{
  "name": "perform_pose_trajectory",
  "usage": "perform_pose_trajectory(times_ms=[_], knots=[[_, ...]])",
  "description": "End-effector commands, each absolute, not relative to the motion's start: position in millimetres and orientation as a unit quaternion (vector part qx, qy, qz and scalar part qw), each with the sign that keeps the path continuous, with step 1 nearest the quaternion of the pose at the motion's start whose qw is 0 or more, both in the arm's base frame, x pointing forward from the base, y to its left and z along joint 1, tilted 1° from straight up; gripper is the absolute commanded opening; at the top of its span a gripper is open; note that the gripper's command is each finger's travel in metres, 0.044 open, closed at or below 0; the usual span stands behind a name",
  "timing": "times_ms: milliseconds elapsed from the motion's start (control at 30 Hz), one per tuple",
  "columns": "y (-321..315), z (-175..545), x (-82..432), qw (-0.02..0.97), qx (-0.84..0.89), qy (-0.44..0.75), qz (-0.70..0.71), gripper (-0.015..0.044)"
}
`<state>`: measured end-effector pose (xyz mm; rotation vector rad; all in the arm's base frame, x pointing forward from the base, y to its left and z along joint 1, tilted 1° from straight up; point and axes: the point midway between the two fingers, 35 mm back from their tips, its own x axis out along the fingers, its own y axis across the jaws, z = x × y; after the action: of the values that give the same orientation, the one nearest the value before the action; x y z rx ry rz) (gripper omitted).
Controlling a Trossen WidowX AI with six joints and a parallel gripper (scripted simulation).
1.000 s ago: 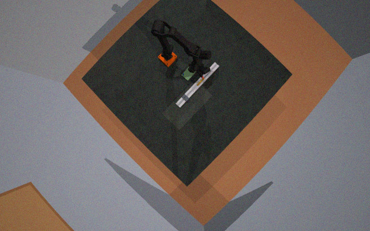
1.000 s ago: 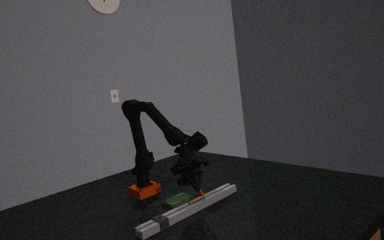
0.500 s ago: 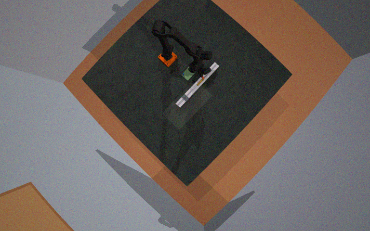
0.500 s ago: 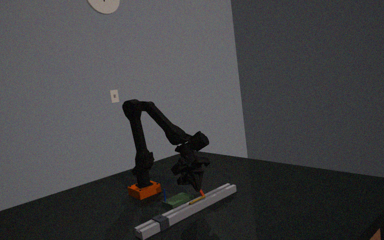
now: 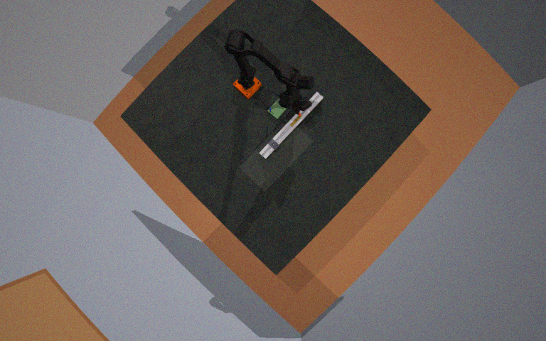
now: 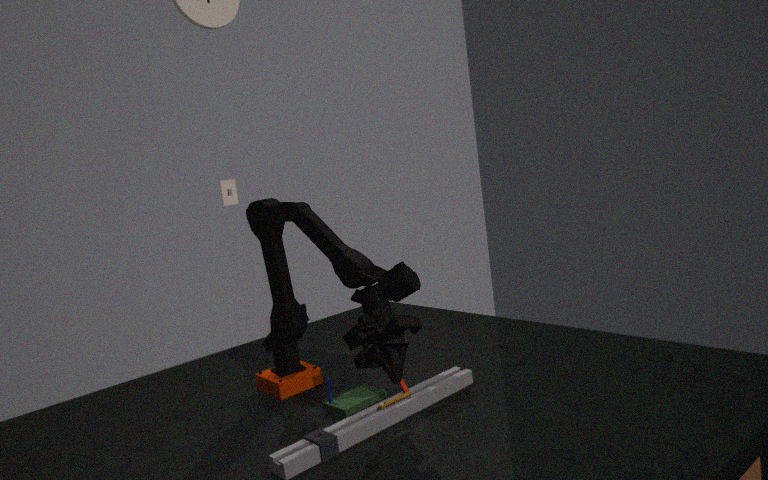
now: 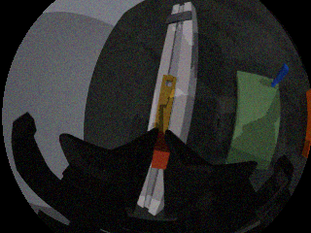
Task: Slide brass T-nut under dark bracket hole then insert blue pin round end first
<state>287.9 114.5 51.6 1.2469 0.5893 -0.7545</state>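
Top view: dark worktop (image 5: 352, 148) (image 6: 584, 404) (image 7: 117, 87) lay cornerwise, with its left, right and bottom corners showing. Orange base (image 5: 248, 94) (image 6: 275, 389) (image 7: 308, 121) stood towards the upper-left edge.

Aluminum rail (image 5: 284, 134) (image 6: 370, 421) (image 7: 187, 107) ran roughly parallel to that edge, one end towards the upper-right edge, the other towards the lower-left. Dark bracket (image 5: 273, 144) (image 6: 323, 446) (image 7: 180, 17) sat across it, near the lower-left-edge end.

Claw (image 5: 299, 111) (image 6: 400, 381) (image 7: 161, 130) was low over the rail, on the half nearer the upper-right edge. Fingers closed on the orange handle (image 5: 299, 114) (image 6: 404, 387) (image 7: 160, 158), which leaned in the exterior view. Brass T-nut (image 5: 295, 121) (image 6: 393, 401) (image 7: 167, 94) lay lengthwise along the slot line, at the rail's top, well apart from the bracket. Could not tell whether any of it was beneath the lips.

Green tray (image 5: 276, 111) (image 6: 352, 402) (image 7: 255, 116) was between base and rail, near both. Blue pin (image 5: 271, 109) (image 6: 329, 390) (image 7: 280, 76) stood upright at the tray's side facing the worktop's left corner, apart from the claw.
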Motion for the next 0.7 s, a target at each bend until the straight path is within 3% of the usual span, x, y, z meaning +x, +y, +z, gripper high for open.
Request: perform_pose_trajectory(times_ms=[0, 667], knots=[[115.6, 51.9, 288.7, 0.704, 0.561, 0.269, -0.342, -0.015], [116.0, 52.2, 290.2, 0.7, 0.55, 0.285, -0.356, -0.015]])
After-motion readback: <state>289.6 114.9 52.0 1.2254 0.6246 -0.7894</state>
